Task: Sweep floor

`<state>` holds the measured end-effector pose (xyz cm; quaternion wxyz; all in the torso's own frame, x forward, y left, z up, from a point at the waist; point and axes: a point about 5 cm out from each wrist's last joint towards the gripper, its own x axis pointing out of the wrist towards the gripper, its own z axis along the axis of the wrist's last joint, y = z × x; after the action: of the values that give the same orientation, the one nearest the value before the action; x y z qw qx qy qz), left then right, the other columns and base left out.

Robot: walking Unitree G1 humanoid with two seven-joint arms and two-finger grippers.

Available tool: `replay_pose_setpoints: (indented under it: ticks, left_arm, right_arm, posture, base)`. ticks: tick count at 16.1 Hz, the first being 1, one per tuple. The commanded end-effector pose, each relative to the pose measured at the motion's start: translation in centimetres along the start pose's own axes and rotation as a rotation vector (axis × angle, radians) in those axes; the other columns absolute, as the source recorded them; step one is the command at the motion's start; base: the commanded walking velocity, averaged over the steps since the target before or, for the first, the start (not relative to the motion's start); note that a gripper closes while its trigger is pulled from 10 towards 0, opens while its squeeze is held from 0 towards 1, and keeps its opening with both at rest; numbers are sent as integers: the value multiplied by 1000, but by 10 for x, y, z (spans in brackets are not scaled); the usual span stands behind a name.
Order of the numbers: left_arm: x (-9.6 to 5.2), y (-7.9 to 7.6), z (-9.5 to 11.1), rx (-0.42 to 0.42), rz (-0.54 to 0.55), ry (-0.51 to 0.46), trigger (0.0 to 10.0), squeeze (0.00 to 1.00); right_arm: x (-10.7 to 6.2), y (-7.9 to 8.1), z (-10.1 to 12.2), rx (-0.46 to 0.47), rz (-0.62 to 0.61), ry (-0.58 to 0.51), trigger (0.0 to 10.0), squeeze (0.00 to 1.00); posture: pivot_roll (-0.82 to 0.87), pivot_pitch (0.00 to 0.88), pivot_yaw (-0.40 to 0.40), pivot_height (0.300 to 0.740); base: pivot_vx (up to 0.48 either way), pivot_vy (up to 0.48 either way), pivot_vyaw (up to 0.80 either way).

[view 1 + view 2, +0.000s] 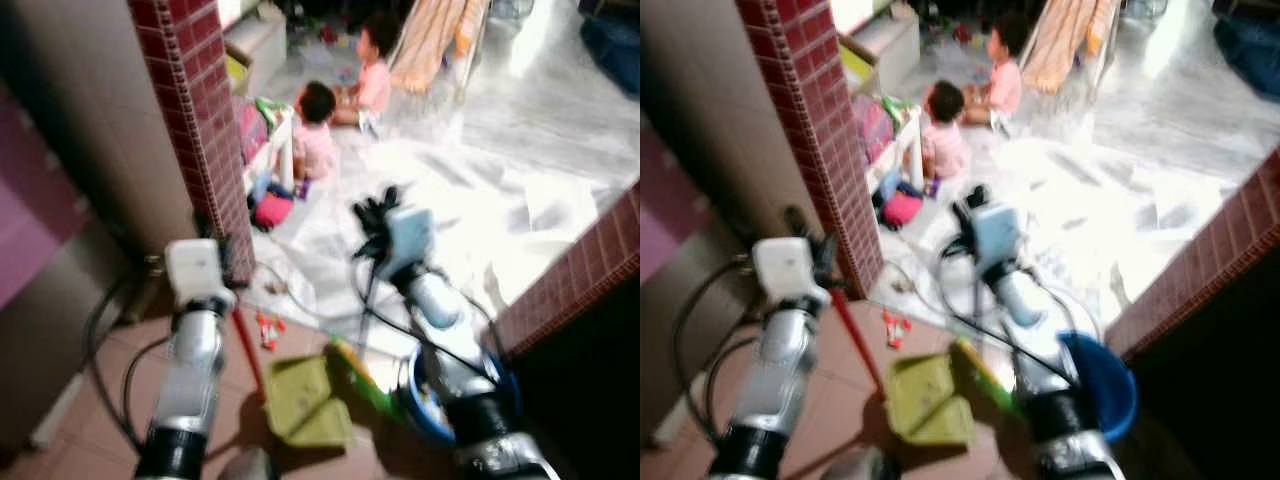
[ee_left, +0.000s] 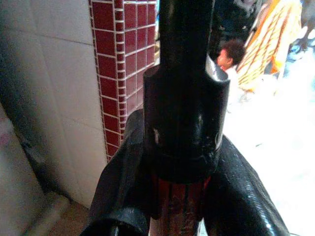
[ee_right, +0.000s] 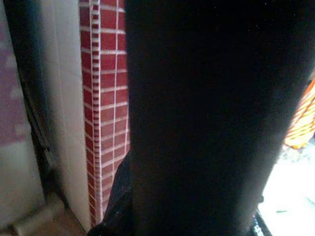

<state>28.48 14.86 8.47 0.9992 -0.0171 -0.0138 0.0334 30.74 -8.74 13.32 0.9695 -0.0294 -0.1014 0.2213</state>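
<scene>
Dustpan handle point(image 2: 184, 98) runs lengthwise through the left claw point(image 2: 184, 216), which grips it; right claw point(image 1: 375, 215) state cannot be told.

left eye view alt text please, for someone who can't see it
Blurred view down two silver arms over a green plastic dustpan on brown floor tiles, a red stick handle beside it. Past a red-tiled pillar, two small children sit on a bright white floor.
</scene>
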Motion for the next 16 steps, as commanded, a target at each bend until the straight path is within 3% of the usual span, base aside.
replay_pose_setpoints:
  ticks: [1,10,16]
  left_arm:
    - [3,-4,11,16,-13,-47,10000,0]
    - [2,-4,10,21,-9,-41,10000,0]
    - [2,-5,10,9,-19,-41,10000,0]
  right_arm:
    - [0,-7,12,-15,-13,-63,10000,0]
    - [-1,-7,13,-21,-8,-70,10000,0]
    - [-1,-8,16,-48,-7,-86,10000,0]
  posture:
    - [-24,0,16,740]
    - [-26,0,10,740]
    - [-27,0,8,740]
  base:
    - [270,398,413]
    - [166,414,0]
    - [389,275,0]
